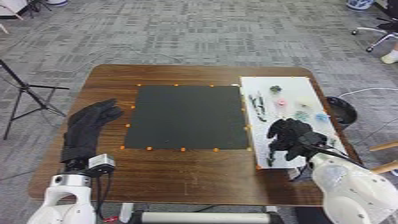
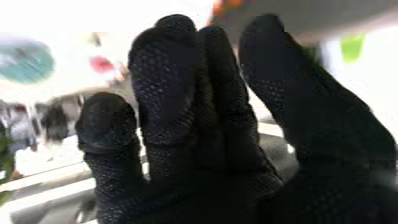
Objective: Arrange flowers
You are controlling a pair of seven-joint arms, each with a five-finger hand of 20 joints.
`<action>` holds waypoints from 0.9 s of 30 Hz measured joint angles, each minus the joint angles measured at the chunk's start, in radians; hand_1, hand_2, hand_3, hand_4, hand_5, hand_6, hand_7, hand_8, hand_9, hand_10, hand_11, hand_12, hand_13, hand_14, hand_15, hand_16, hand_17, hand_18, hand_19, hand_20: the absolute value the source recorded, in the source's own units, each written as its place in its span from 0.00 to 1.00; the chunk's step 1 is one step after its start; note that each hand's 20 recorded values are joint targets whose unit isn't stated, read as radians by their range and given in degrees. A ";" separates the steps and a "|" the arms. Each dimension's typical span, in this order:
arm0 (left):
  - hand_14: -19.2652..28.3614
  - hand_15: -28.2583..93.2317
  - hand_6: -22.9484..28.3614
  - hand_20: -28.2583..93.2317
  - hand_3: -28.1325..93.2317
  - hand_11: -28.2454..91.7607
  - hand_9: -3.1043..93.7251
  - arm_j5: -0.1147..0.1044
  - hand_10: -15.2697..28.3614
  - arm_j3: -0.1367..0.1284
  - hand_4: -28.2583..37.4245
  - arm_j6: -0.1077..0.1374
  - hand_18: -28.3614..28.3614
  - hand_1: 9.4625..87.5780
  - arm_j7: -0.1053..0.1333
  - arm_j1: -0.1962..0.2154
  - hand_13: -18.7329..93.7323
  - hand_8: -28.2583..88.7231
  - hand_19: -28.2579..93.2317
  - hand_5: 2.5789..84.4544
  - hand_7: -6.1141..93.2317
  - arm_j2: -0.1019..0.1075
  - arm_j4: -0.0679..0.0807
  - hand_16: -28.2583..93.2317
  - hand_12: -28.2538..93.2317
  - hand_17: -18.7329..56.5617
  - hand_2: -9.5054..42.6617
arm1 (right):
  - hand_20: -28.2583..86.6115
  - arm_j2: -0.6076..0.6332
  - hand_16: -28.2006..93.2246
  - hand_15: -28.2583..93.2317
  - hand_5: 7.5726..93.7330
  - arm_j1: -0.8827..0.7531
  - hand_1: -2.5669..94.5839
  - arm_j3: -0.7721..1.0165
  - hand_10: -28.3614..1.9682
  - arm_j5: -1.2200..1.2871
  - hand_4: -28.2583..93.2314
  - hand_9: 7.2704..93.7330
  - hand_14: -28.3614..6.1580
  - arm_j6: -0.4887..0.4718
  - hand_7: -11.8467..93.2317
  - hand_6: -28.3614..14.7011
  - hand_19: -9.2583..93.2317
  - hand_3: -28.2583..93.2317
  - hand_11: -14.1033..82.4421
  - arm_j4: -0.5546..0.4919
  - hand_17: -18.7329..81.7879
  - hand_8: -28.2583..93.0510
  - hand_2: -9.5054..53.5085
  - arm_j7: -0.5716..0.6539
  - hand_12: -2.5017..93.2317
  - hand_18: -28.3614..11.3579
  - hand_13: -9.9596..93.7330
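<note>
In the head view my right hand (image 1: 293,137) is over the near half of the white board, its fingers extended and holding nothing that I can see. Beyond it on the board lie a pink flower (image 1: 282,103), a dark green piece (image 1: 275,89), dark leafy stems (image 1: 258,106) and pale blue flowers (image 1: 322,117). My left hand (image 1: 91,122) hangs over the table's left side, relaxed and empty. In the right wrist view, the right hand (image 2: 191,115) has straight fingers with the thumb apart; a blurred teal flower (image 2: 25,62) and a pink one (image 2: 102,64) are beyond them.
A dark square mat (image 1: 187,117) edged with orange marks covers the middle of the brown table (image 1: 195,175). The white board (image 1: 298,85) lies to its right. A black round bin (image 1: 342,111) stands off the right edge, and a tripod (image 1: 31,95) is on the left.
</note>
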 measured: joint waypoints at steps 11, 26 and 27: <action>0.81 0.49 0.51 0.39 0.77 0.48 0.57 0.001 0.68 -0.004 0.13 -0.013 0.73 0.27 -0.001 0.001 0.54 0.18 0.32 0.62 0.27 0.000 0.000 0.26 0.39 0.34 0.13 | 0.72 0.010 0.50 0.70 0.58 -0.059 0.46 -0.030 0.41 0.018 0.16 0.71 0.61 -0.014 0.32 0.57 0.95 0.75 0.37 -0.006 0.67 0.21 0.00 0.042 0.31 0.27 0.86; 0.81 0.49 0.51 0.39 0.77 0.48 0.57 0.002 0.68 -0.003 0.13 -0.020 0.73 0.27 -0.009 -0.001 0.54 0.18 0.32 0.62 0.27 0.000 0.000 0.26 0.39 0.34 0.13 | 0.73 0.011 0.51 0.71 0.58 -0.051 0.74 -0.153 0.58 -0.025 0.15 0.80 0.74 0.183 0.52 0.60 0.96 0.66 0.33 0.038 0.73 0.43 0.00 0.087 0.61 0.36 0.91; 0.81 0.49 0.51 0.39 0.77 0.48 0.57 0.002 0.68 -0.003 0.13 -0.020 0.73 0.27 -0.009 -0.001 0.54 0.18 0.32 0.62 0.27 0.000 0.000 0.26 0.39 0.34 0.13 | 0.73 0.011 0.51 0.71 0.60 -0.051 0.74 -0.152 0.59 -0.025 0.15 0.80 0.74 0.183 0.51 0.60 0.96 0.65 0.33 0.039 0.73 0.43 0.00 0.086 0.61 0.36 0.91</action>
